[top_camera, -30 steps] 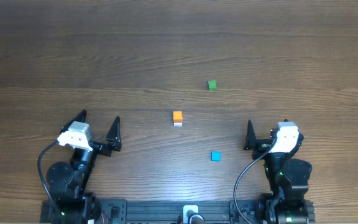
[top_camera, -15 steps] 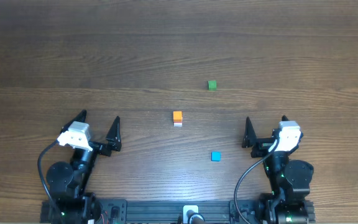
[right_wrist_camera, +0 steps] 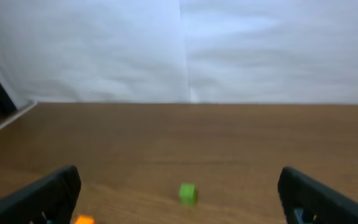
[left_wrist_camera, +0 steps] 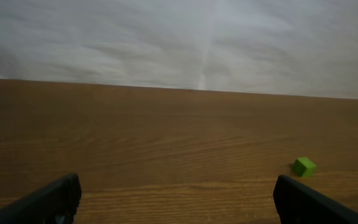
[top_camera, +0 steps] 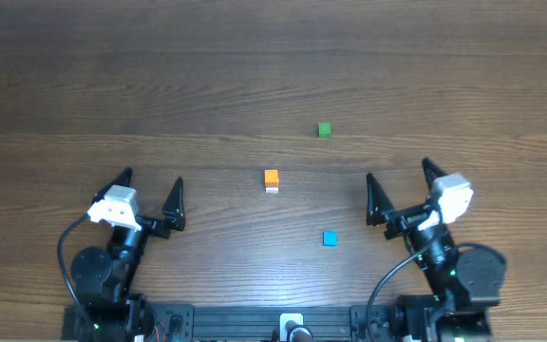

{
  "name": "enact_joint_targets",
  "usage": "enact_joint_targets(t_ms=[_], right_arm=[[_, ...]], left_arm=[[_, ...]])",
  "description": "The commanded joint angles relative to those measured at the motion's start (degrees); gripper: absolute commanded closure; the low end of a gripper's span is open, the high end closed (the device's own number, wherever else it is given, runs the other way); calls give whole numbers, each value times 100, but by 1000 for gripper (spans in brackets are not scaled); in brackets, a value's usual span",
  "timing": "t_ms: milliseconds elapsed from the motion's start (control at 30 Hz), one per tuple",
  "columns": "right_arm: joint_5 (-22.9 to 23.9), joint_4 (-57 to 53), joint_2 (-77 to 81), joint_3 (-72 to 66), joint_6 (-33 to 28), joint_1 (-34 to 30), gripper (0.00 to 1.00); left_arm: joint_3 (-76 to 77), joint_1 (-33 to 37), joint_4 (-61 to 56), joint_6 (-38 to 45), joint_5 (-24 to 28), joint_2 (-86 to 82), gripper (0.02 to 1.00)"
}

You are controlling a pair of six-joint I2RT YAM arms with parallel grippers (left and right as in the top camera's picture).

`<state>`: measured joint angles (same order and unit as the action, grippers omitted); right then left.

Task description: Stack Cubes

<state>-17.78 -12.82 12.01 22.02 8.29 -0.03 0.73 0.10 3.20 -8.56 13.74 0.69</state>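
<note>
Four cubes on the worktop (top_camera: 273,57). The orange cube (top_camera: 271,177) sits on top of the white cube (top_camera: 272,190) near the middle. The green cube (top_camera: 324,130) is farther out and right of that stack, and the blue cube (top_camera: 330,238) is closer to the arm bases.

We see the left end effector (top_camera: 152,178) spread wide with nothing in it, well left of the stack. The right end effector (top_camera: 398,171) is also wide open and empty, angled toward the middle. The blue cube lies inboard of it, near but not between the fingers.

From the right wrist, the green cube is ahead, roughly centred between the fingers and well apart from them. The orange cube is low, near one finger. From the left wrist, green sits off toward one finger.

We have bare worktop around every cube. Its far edge meets a white backdrop (left_wrist_camera: 179,43), well beyond green.
</note>
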Motion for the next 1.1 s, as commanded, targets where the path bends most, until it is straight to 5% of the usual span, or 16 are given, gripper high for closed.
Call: enact_joint_targets(t_ms=[33, 300, 500, 767, 1100], right_arm=[[-146, -682, 1360, 1539, -369, -31, 9], [-129, -2885, 4572, 4308, -367, 70, 9], [560, -3884, 6592, 5464, -321, 970, 7], [1705, -4059, 8612, 5969, 678, 1963, 7], [2240, -4052, 10262, 6743, 1314, 2033, 7]], left_arm=[[-35, -22, -11, 85, 79, -24, 20], [-35, -22, -13, 85, 79, -24, 20], [-35, -22, -13, 85, 79, -24, 18], [-35, -22, -11, 85, 79, -24, 18], [-35, -22, -13, 85, 79, -24, 20]])
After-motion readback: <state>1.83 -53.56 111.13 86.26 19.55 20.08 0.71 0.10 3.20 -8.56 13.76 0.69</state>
